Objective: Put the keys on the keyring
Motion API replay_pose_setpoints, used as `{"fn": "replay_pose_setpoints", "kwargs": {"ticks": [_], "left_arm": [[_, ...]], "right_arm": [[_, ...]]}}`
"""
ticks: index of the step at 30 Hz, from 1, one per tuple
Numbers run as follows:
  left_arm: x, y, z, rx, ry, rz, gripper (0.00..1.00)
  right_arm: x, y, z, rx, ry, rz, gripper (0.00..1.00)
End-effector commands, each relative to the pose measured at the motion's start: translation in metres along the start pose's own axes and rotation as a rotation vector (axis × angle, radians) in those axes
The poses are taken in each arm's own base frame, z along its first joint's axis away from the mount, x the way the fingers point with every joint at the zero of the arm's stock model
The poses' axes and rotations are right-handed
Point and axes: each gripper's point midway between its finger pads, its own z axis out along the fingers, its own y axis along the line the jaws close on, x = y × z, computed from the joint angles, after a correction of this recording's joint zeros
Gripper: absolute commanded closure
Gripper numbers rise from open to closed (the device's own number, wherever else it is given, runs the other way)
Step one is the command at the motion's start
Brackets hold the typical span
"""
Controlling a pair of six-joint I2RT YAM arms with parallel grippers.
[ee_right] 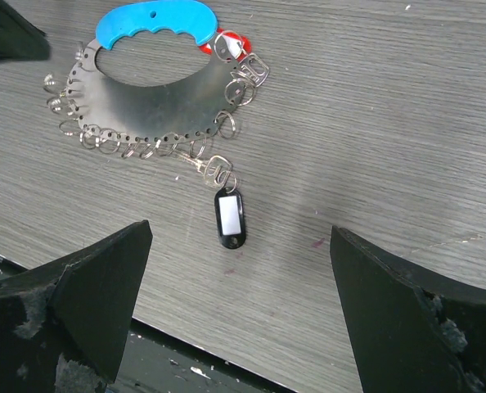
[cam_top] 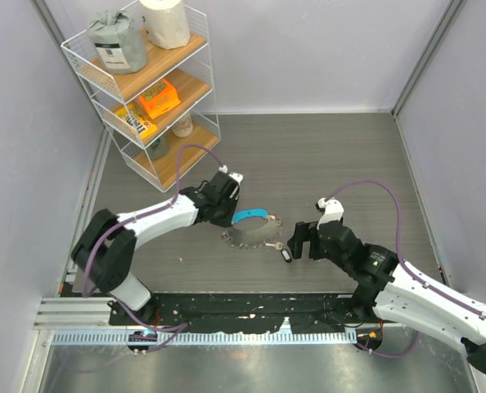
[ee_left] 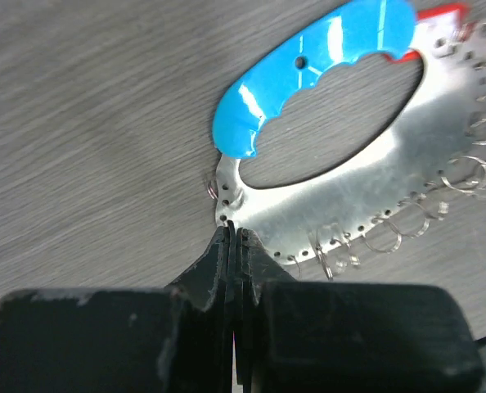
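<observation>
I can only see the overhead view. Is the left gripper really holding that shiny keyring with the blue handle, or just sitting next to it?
Observer: Just next to it. The left wrist view shows the left gripper shut beside the keyring's thin metal edge, just below the blue handle.
Visitor: What is the frilly stuff around it?
Observer: Small wire rings, hooked through holes along the outer edge.
Visitor: And the dark thing by the right gripper?
Observer: A black tag with a white label, lying on the table. The right gripper is open and not touching it.
</observation>
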Motion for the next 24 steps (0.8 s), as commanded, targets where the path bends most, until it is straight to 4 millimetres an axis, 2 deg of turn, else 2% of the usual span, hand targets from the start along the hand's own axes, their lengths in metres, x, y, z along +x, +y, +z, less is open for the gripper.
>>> {"fn": "replay_pose_setpoints", "kwargs": {"ticks": [1, 6, 9, 14, 19, 24], "left_arm": [[-0.042, -0.001, -0.039, 0.009, -0.219, 0.029, 1.00], [-0.050, 0.001, -0.056, 0.017, -0.306, 0.036, 1.00], [-0.047, 0.003, -0.056, 0.012, -0.297, 0.042, 1.00], [-0.042, 0.008, -0.062, -0.004, -0.307, 0.018, 0.99], [-0.038, 0.013, -0.079, -0.010, -0.341, 0.000, 0.59], [-0.033, 0.015, -0.095, 0.000, -0.368, -0.006, 0.37]], "right_arm": [[-0.015, 0.007, -0.003, -0.012, -0.041, 0.003, 0.02], [-0.019, 0.009, -0.002, -0.018, -0.046, -0.009, 0.02], [-0.020, 0.012, 0.000, -0.020, -0.037, -0.033, 0.02], [-0.036, 0.021, 0.005, -0.016, -0.049, -0.079, 0.01], [-0.063, 0.025, 0.016, 0.044, -0.070, -0.125, 0.01], [-0.065, 0.032, 0.047, 0.067, -0.011, -0.133, 0.10]]}}
